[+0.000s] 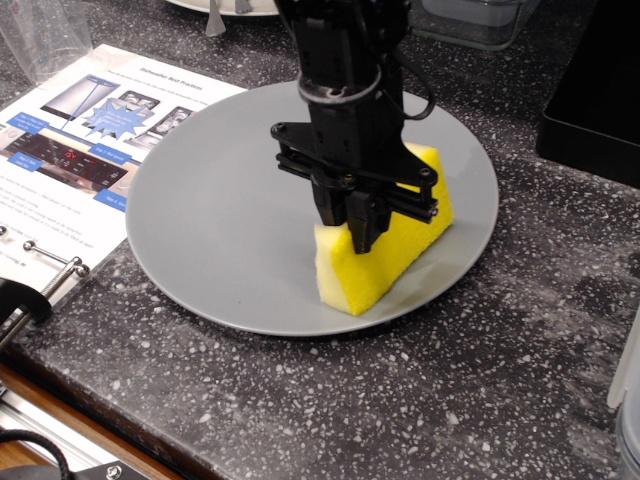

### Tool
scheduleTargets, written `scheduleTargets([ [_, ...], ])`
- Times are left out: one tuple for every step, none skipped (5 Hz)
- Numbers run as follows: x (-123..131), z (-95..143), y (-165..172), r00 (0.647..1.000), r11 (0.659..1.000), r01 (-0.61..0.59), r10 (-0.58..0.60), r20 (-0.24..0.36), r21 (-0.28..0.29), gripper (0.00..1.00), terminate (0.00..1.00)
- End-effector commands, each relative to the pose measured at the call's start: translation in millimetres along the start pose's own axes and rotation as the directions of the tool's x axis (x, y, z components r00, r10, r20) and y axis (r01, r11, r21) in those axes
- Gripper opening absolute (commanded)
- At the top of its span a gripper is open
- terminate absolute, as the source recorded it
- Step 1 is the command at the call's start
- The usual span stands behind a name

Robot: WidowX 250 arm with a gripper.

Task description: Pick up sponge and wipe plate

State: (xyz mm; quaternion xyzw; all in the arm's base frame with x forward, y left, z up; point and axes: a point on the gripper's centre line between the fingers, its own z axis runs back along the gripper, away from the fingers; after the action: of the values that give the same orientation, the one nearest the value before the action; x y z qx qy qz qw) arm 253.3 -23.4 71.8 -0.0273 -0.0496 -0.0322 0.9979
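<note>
The bright yellow sponge (395,250) is held tilted, its lower corner touching the right half of the large round grey plate (220,220). My black gripper (357,225) comes down from above and is shut on the sponge's middle, its fingers pinching the foam from both sides. The plate lies flat on the dark speckled counter. The sponge's upper end points to the back right, inside the plate's rim.
A printed leaflet lies left of the plate, partly under its rim. A black box (595,90) stands at the back right. A clear container (480,20) and a white dish (225,6) are at the back edge. The counter's front edge runs at the lower left.
</note>
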Motion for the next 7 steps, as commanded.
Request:
scheduleTargets([
  [21,-9,64,0.993,0.991,-0.117,0.119,-0.025,0.059,0.0,0.0],
  [30,-6,95,0.986,0.982,-0.162,0.164,-0.012,0.096,0.0,0.0],
  [37,-2,121,0.981,0.972,-0.195,0.196,0.009,0.13,0.0,0.0],
  [37,1,136,0.976,0.963,-0.216,0.216,0.017,0.162,0.0,0.0],
  [25,-6,142,0.972,0.948,-0.233,0.234,0.023,0.216,0.0,0.0],
  [19,-4,154,0.96,0.926,-0.277,0.275,0.046,0.257,0.0,0.0],
  [19,-2,167,0.95,0.907,-0.308,0.307,0.049,0.288,0.0,0.0],
])
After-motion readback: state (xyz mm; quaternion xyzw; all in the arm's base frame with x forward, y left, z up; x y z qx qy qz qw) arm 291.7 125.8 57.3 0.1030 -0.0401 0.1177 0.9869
